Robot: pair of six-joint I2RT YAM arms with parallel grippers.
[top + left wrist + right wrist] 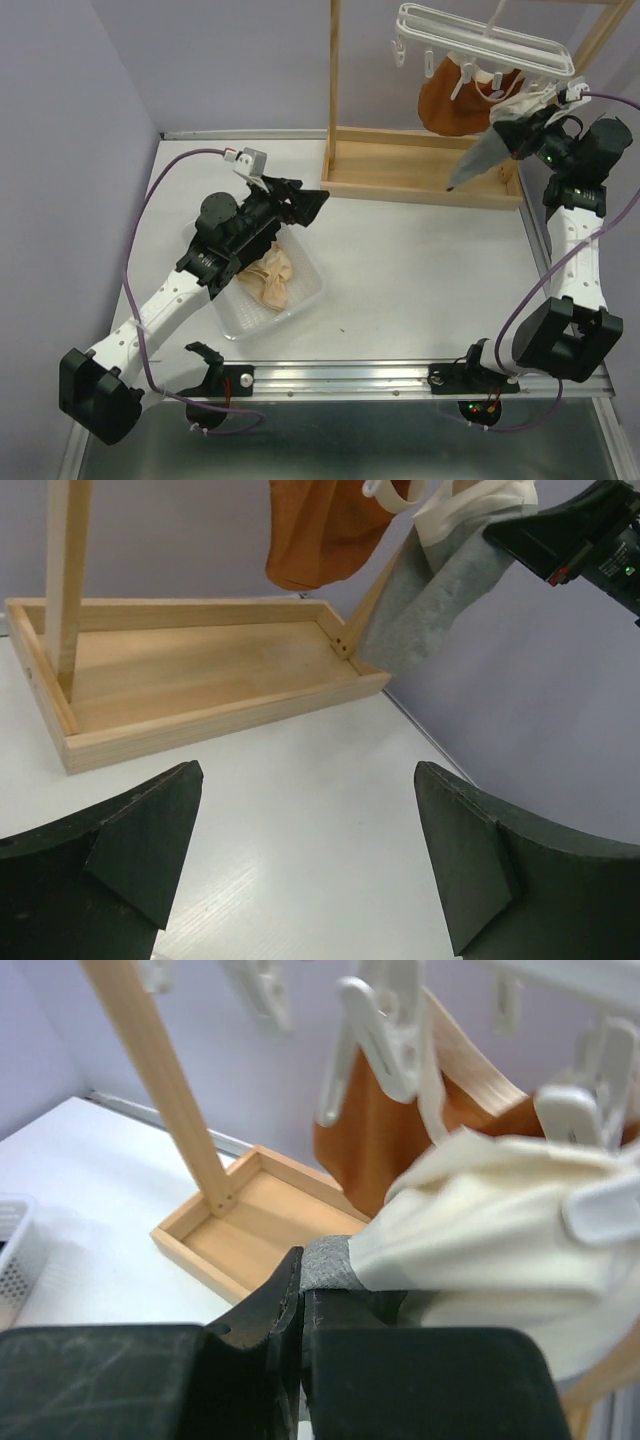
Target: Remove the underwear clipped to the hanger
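At the far right of the bench, the right claw is clenched on the grey underwear — a limp grey cloth with a cream-white band, drooping to a point beneath the white hanger, a peg against its pale band. A rust-orange pair dangles clipped just to its left. The left claw gapes released by the far edge of a clear basket at near left — a cream-beige pair lies crumpled inside.
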